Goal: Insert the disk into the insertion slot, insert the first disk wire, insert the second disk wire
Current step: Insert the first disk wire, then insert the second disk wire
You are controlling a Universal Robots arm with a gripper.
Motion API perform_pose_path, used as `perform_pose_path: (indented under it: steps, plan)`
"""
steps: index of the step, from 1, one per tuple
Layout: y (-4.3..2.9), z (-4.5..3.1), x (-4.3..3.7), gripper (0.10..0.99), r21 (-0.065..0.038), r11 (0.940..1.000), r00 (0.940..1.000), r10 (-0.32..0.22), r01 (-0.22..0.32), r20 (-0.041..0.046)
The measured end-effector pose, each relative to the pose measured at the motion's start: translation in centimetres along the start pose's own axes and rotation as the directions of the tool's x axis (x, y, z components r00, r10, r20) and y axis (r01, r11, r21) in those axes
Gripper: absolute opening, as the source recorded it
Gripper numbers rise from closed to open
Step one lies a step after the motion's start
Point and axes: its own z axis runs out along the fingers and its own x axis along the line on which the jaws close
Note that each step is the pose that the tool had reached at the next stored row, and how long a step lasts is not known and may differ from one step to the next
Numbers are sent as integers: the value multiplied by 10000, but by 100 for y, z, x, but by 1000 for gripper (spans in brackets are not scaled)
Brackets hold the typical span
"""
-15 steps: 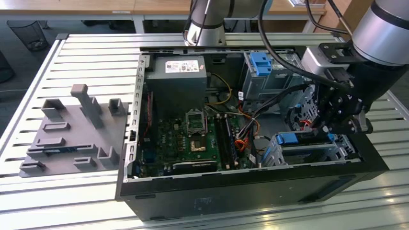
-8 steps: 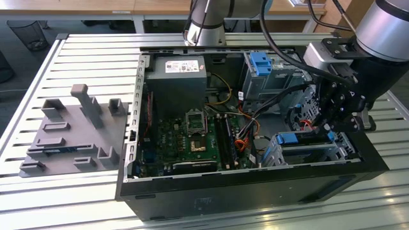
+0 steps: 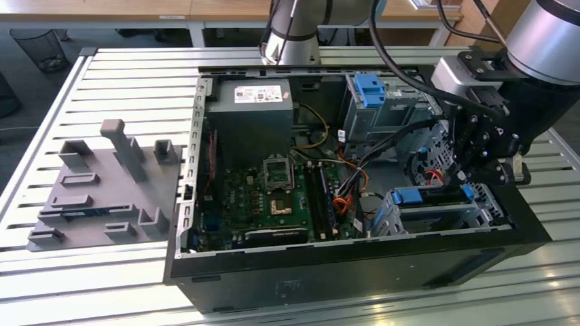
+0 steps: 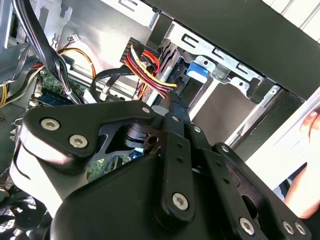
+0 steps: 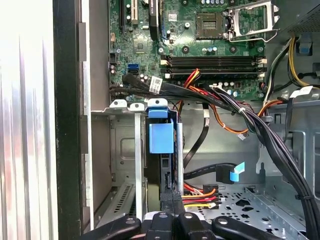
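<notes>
The disk [image 3: 433,197], framed by its blue carrier [image 5: 161,135], sits on edge inside the insertion slot [image 3: 480,216], a low metal cage [image 5: 122,150] at the case's near corner on the exterior view's right. My gripper [image 3: 485,178] hangs right over the cage. In both wrist views its fingers [image 5: 172,202] are drawn together at the disk's end, shut on the black plug of a red, yellow and black disk wire [image 5: 200,194] [image 4: 150,65]. A second disk wire with a blue plug [image 5: 232,172] lies loose beside the disk.
A taller cage with a blue clip [image 3: 367,88] stands behind the slot. Thick black cable bundles [image 5: 260,125] cross next to the cage. The motherboard [image 3: 272,197] covers part of the case floor. A grey parts fixture [image 3: 100,190] lies on the exterior view's left. A person's hand [image 4: 310,165] is near the case.
</notes>
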Motion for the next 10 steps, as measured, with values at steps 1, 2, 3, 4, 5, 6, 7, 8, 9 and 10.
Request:
perform_pose_path:
  steps: [1,2,3,4,5,6,7,8,9,10]
  plan:
    - [0,-1,0,106,-1,10000,10000,-1,1,1]
    - [-1,-6,0,106,-2,10000,10000,-1,1,-3]
    - [-1,-11,0,106,-1,10000,10000,-1,1,-5]
    - [-1,-15,0,106,-2,10000,10000,-1,1,-4]
    - [-1,-19,0,106,-2,10000,10000,-1,1,-2]
    - [-1,-23,0,106,-2,10000,10000,-1,1,-2]
    - [-1,-27,0,106,-3,10000,10000,-1,1,-2]
    - [-1,-32,0,106,-3,10000,10000,-1,1,-2]
    - [-1,-36,0,106,-3,10000,10000,-1,1,-2]
    - [-1,-38,0,106,-4,10000,10000,-1,1,-1]
